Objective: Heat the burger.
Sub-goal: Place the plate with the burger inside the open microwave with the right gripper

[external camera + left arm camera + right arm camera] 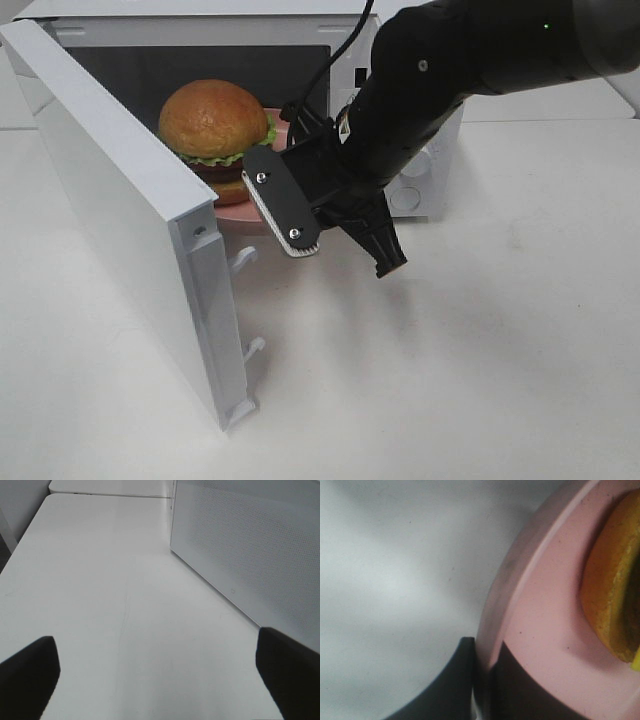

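The burger [212, 125], with golden bun, green lettuce and dark patty, sits on a shallow pink plate [237, 216] in the mouth of the open white microwave [428, 165]. My right gripper [285, 210] reaches in from the right and is shut on the plate's front right rim; only its upper finger shows from above. In the right wrist view the gripper [482, 675] clamps the plate rim [545, 620], with the burger's lower bun [612, 590] at the edge. My left gripper [160, 680] is open and empty above the bare table; it is out of the high view.
The microwave door [130, 230] stands swung open toward the front left, with latch hooks on its edge. Its mesh window panel [250, 555] is close to my left gripper. The white table [480, 350] spreads in front and to the right.
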`<act>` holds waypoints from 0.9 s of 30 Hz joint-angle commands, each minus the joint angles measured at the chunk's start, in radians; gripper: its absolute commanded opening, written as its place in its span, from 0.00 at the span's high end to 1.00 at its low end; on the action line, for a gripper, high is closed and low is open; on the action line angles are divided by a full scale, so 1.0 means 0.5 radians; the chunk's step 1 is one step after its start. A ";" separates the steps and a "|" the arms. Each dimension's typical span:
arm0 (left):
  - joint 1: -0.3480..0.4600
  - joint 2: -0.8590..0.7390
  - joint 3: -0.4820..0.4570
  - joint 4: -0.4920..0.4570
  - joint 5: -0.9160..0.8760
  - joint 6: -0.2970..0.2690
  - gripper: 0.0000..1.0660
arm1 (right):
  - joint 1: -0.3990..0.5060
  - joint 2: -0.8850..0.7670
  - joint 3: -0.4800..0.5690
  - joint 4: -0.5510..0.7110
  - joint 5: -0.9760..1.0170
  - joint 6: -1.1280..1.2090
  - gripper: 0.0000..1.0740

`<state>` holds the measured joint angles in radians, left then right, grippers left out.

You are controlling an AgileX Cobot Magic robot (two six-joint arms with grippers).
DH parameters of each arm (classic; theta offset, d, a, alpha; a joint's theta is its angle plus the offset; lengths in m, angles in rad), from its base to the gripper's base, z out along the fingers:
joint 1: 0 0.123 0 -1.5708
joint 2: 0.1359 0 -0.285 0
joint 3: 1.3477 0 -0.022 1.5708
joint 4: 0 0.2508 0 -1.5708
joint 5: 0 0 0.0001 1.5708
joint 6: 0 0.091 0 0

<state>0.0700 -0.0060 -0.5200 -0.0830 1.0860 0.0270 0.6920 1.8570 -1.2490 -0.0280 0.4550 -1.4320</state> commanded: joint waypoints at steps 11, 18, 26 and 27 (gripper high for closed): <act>-0.002 -0.034 0.008 -0.010 -0.026 0.000 0.06 | -0.006 0.162 -0.358 -0.112 0.020 0.174 1.00; -0.002 -0.034 0.008 -0.010 -0.026 0.000 0.06 | -0.006 0.298 -0.560 -0.144 0.082 0.290 1.00; -0.002 -0.034 0.008 -0.010 -0.026 0.000 0.06 | -0.006 0.416 -0.744 -0.190 0.168 0.306 1.00; -0.002 -0.034 0.008 -0.010 -0.026 0.000 0.06 | -0.006 0.416 -0.744 -0.190 0.168 0.306 1.00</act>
<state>0.0700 -0.0060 -0.5190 -0.0830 1.0860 0.0270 0.6970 2.0780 -1.5990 -0.1140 0.5770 -1.2940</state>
